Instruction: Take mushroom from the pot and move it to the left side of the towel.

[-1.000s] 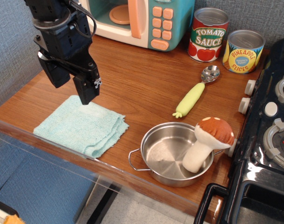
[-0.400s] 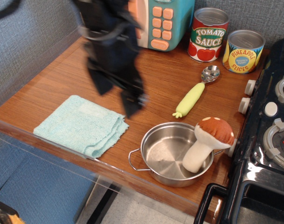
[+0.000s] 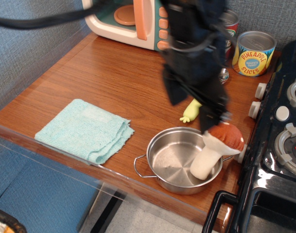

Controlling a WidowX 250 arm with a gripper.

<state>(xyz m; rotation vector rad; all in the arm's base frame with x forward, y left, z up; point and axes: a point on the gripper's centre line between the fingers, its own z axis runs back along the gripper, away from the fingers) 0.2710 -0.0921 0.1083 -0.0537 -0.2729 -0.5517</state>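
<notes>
Since a second ago the arm has swung from above the towel [image 3: 84, 129] across the table [image 3: 109, 77] to the right, and its claw [image 3: 196, 104] now hangs, blurred by motion, just over the cap of the mushroom [image 3: 215, 149]; nothing else has shifted. The claw's two dark fingers point down and look spread apart, one toward the left and one reaching the cap's edge, with nothing between them, though the blur keeps their tips from being sharp. The mushroom leans in the right side of the pot [image 3: 179, 161], its cream stem resting on the steel bottom and its reddish-brown spotted cap tilted over the rim toward the stove [image 3: 279, 145]. The pot sits near the front edge of the table, to the right of the folded aqua towel and apart from it. Behind the pot, the green handle of a spoon [image 3: 191, 111] peeks out from under the arm. At the back right a yellow can [image 3: 253, 53] reads "PINEAPPLE SLICES"; beside it a red can [image 3: 229, 29] is mostly covered by the arm and its label cannot be read now. A toy microwave [image 3: 133, 22] in teal and peach, with a pad of unmarked peach buttons, stands at the back.
</notes>
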